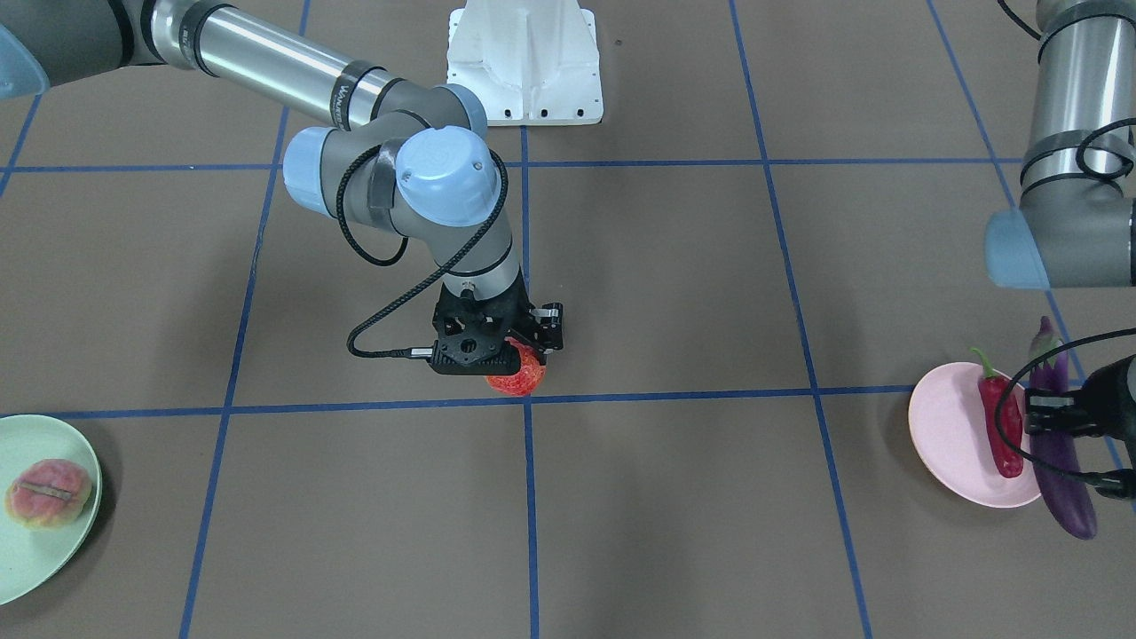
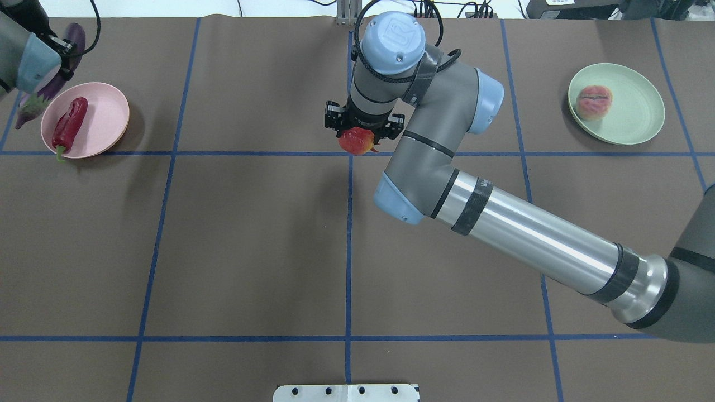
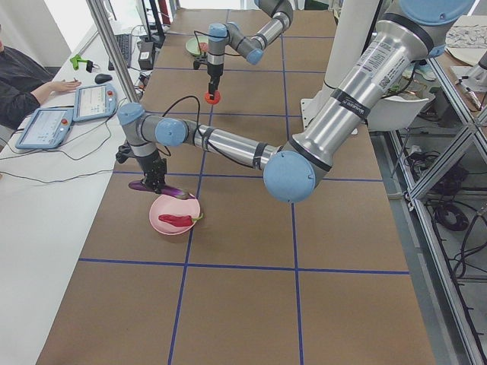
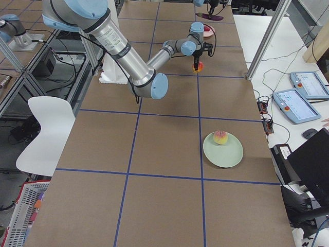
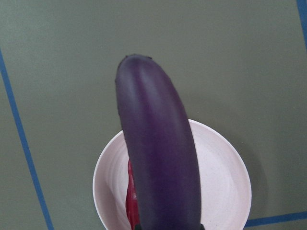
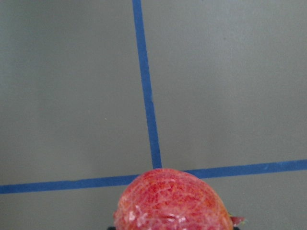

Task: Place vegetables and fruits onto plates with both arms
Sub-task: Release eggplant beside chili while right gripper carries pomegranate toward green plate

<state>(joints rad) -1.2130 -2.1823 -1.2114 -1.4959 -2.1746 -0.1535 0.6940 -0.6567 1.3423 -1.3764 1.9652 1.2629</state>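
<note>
The right gripper (image 1: 519,362) hangs straight down near the middle of the brown table (image 1: 674,293), its fingers clamped on either side of the mottled red-orange apple (image 1: 516,382). The fruit is just beside the crossing of two blue tape lines (image 1: 530,497); it is held above the table. At the robot's left end of the table, the left gripper (image 1: 1052,417) is closed around the middle of the long purple eggplant (image 1: 1065,488), gripping it across its width. The eggplant lies roughly level, along the outer edge of the pale pink plate (image 1: 945,435), and the left wrist view shows it raised above the plate, with the plate's rim showing underneath. The dark-red chili (image 1: 998,422) lies inside the pink plate, its green stem pointing toward the robot's side. Well apart, at the robot's right end, the pale mint green plate (image 1: 27,568) holds the pink-yellow peach (image 1: 49,493), which rests off-centre in it with its brownish stripe facing up.
</note>
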